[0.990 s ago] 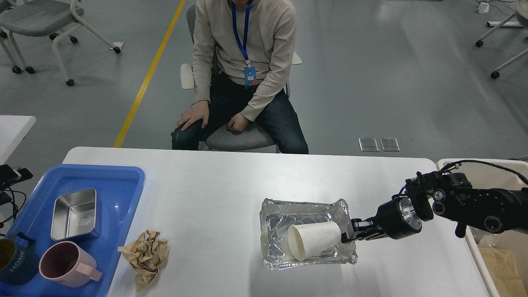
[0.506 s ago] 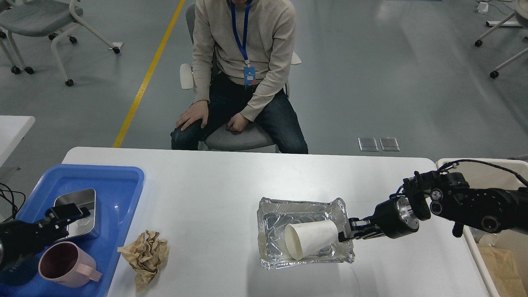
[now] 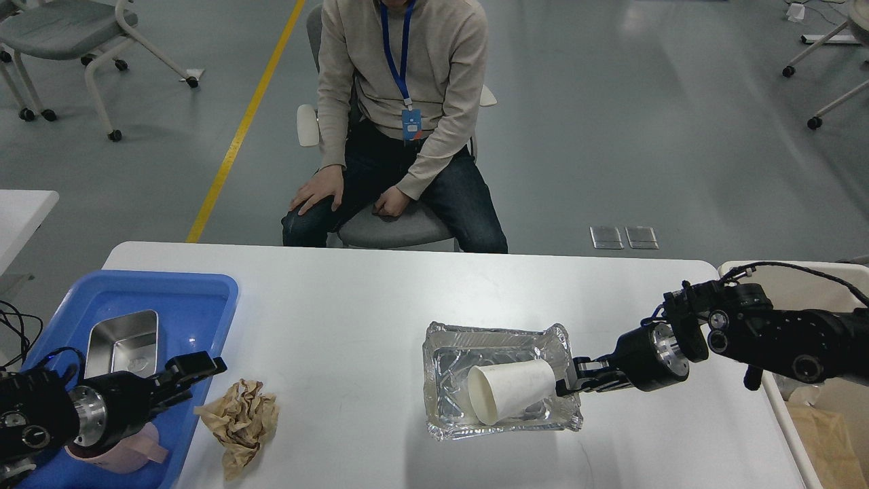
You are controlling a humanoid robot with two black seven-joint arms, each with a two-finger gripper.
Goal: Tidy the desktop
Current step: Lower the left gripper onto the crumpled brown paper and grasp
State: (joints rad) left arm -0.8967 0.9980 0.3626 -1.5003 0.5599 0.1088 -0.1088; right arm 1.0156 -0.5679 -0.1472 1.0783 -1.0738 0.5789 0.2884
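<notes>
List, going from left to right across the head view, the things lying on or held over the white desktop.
Blue tray → left gripper → crumpled brown paper → foil tray holding a tipped white paper cup → right gripper, all on or over the desktop.

A single head view looks forward and steeply down from above the near edge of the white bench, close enough that the near edge is cut off at 6 o'clock. The far edge lies toward 12 o'clock, with grey floor beyond.
</notes>
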